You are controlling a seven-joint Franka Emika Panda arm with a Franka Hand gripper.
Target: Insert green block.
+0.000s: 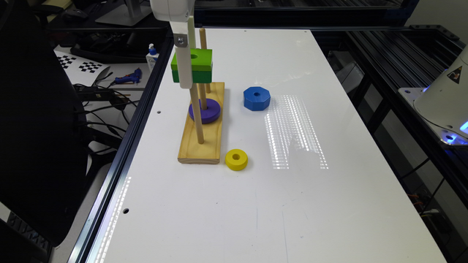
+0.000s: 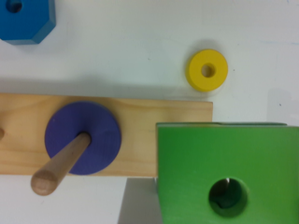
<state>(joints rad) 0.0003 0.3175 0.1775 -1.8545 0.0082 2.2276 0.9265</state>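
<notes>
in the exterior view the white gripper hangs straight down from the top edge, holding the square thick green block with a round centre hole in the air above the wooden base board, among its upright wooden pegs. a purple disc sits on the middle peg. in the wrist view the green block is close to the camera, over one end of the board; the fingers grip it.

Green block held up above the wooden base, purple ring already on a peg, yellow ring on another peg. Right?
Not quite. The small yellow ring is on no peg: it lies flat on the white table beside the wooden peg base, as both views show. The square green block is up in the air and the flat purple ring is on a peg.
</notes>
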